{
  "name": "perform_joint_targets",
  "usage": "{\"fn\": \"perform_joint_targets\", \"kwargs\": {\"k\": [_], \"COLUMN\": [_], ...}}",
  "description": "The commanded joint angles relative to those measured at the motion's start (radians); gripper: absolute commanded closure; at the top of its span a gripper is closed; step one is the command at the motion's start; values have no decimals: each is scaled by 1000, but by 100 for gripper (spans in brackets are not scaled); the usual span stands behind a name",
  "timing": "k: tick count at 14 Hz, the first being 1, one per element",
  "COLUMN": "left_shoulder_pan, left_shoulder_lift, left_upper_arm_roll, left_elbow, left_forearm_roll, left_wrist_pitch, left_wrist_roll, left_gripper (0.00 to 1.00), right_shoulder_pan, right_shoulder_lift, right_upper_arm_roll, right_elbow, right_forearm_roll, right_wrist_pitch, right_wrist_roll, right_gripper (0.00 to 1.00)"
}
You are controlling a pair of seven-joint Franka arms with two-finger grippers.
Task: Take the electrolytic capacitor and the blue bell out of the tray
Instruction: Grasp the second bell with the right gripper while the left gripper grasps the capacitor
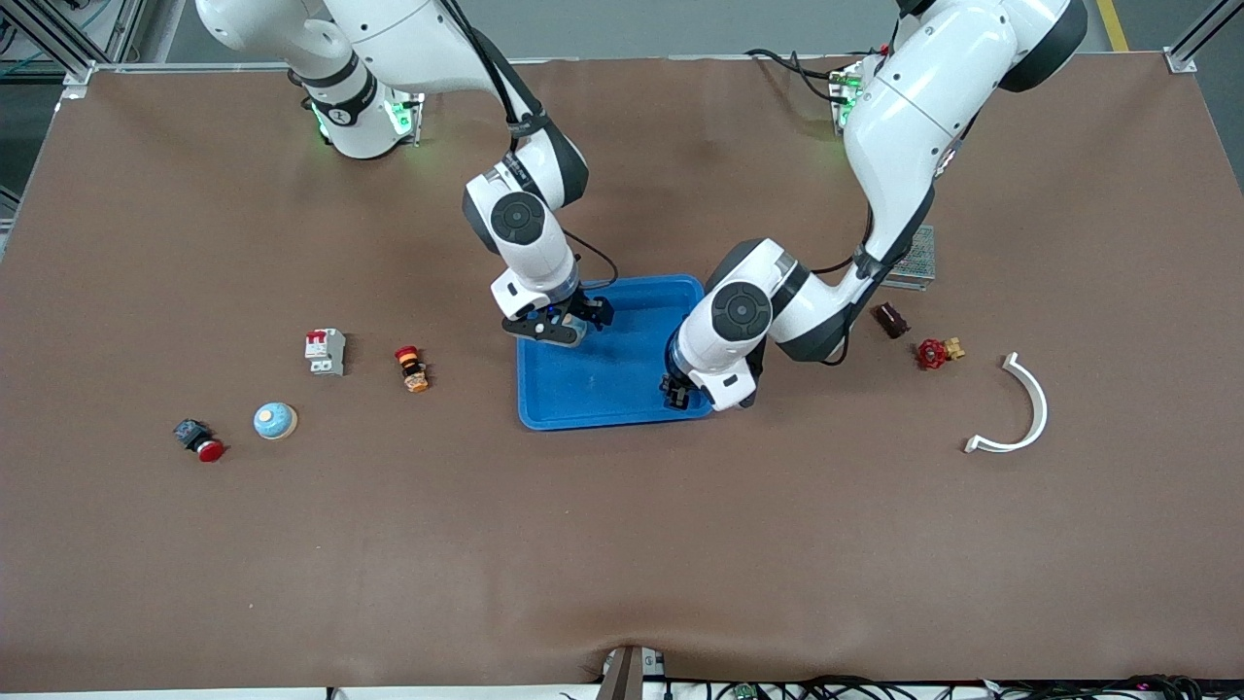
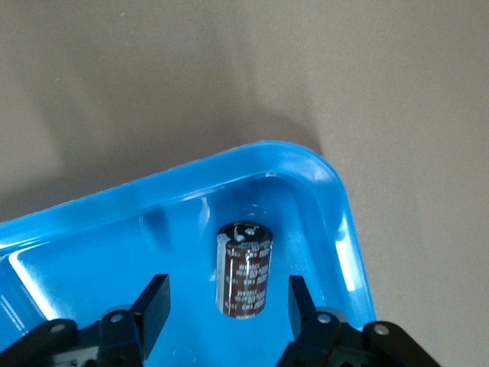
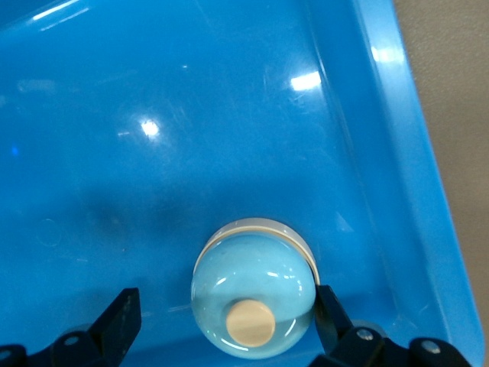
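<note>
The dark brown cylindrical electrolytic capacitor (image 2: 245,269) lies in a corner of the bright blue shallow plastic tray (image 1: 622,389), its long axis pointing away between the left gripper's (image 2: 228,302) spread fingers; the pale blue domed bell (image 3: 253,300) sits between the right gripper's (image 3: 227,317) wide-open fingers

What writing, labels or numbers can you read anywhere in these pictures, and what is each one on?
Electrolytic capacitor, lying in a corner of the tray: pale print runs along its dark sleeve, too blurred to read.
Circuit breaker on the table: any marking is too small to read.
Blue bell in the tray: no text visible.
Nothing else shows legible writing.
</note>
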Motion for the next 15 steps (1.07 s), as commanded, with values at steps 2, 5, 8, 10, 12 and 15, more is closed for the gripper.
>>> {"fn": "perform_joint_targets", "kwargs": {"k": [2,5,8,10,12,15], "left_shoulder_pan": [-40,-49,-48,-45,-34,-31], "left_shoulder_lift": [29,40,36,22,-4,-49], "left_upper_arm_roll": [31,43,43,43,41,40], "left_elbow": [25,25,25,27,25,25], "left_forearm_roll": [5,7,4,5,8,10], "left_wrist_pitch": [17,22,22,19,-3,-79], "left_wrist_roll": [-17,-12,-15,-15,-14,-1], "left_gripper": [35,44,83,96,100,100], "right_shoulder_pan": [20,-3,-24,-43,-70,-109], "right_shoulder_lift": [15,13,7,-19,-44,-48], "right_upper_arm_roll": [-34,-42,-42,-42,-42,-42], "right_elbow": [9,15,21,40,113,233], "right_forearm_roll": [-74,-79,-79,-79,-79,-79], "right_wrist_pitch": [-6,-9,-10,-64,-220,-390], "right_wrist_roll": [19,14,16,13,7,4], "right_gripper": [60,92,100,100,100,100]}}
